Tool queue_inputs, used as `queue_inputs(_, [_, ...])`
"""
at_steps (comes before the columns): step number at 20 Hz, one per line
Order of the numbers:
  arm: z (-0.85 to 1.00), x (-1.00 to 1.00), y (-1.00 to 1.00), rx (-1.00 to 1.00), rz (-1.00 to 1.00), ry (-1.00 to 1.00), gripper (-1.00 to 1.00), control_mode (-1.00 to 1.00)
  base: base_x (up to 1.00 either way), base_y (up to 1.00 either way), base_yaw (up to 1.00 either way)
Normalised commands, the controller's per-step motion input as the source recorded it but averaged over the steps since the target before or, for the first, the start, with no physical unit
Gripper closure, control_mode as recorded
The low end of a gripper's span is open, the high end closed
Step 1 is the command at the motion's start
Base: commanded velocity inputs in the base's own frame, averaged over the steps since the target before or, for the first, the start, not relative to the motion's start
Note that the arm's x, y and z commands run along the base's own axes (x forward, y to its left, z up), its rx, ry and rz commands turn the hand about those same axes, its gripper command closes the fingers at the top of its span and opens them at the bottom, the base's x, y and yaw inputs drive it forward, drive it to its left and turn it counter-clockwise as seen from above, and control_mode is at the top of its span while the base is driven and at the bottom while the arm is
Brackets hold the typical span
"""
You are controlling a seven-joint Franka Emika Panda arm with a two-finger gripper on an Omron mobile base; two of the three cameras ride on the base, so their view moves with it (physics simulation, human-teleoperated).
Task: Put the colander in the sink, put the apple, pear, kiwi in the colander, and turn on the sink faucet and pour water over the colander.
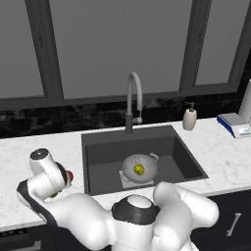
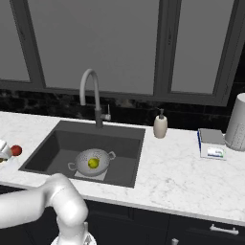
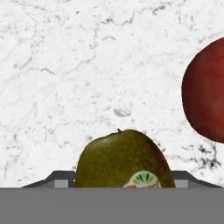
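In the hand view the olive-brown kiwi [image 3: 118, 157] lies on the white marble counter, and my gripper [image 3: 124, 183] has a fingertip against each of its sides. The red apple [image 3: 205, 92] rests on the counter just beside it, apart from the kiwi; it also shows as the apple [image 1: 70, 175] left of the sink and the apple [image 2: 16, 150]. The silver colander [image 1: 147, 164] stands on the bottom of the dark sink [image 1: 98, 142], with the yellow-green pear [image 1: 139, 169] inside it. The faucet [image 1: 131, 98] arches over the basin behind it, with no water running.
A beige soap dispenser [image 1: 189, 118] stands right of the faucet. A blue-and-white scale [image 2: 211, 143] and a pale cylinder [image 2: 237, 122] sit at the far right of the counter. My own arm crosses low in front of the sink's near edge.
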Motion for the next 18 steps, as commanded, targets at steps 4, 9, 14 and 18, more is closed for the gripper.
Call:
queue_inputs(4, [-0.32,0.00,-0.44,0.09,-0.14,0.00,1.00,-1.00,0.00,0.00,0.00])
queue_inputs(9, [0.57,-0.29,-0.98,0.57,-0.15,-0.17,1.00,-1.00,0.00,0.00,0.00])
queue_inputs(14, [1.00,-0.36,-0.98,0.58,-0.20,-0.18,1.00,-1.00,0.00,0.00,0.00])
queue_inputs(18, [0.98,-0.51,-0.99,0.12,-0.31,-0.05,1.00,-1.00,0.00,0.00,0.00])
